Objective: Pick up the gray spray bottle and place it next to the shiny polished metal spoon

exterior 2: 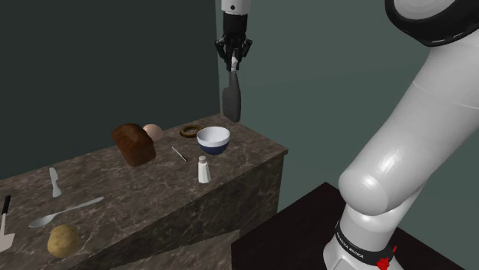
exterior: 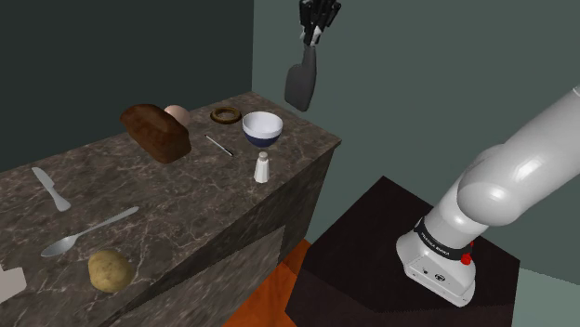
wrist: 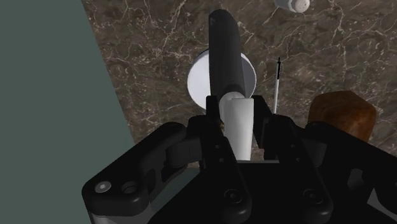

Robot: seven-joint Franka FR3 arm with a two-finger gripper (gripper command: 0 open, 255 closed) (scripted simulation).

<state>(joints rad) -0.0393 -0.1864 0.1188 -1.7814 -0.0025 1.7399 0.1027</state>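
Overhead, end effector (exterior: 312, 41) clamped on gray spray bottle (exterior: 301, 84); bottle hides bowl (wrist: 198, 79) middle.

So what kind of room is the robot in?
Probably a kitchen. There's a dark marble counter with food and tableware on it: a loaf of bread, a potato, a bowl and a metal spoon.
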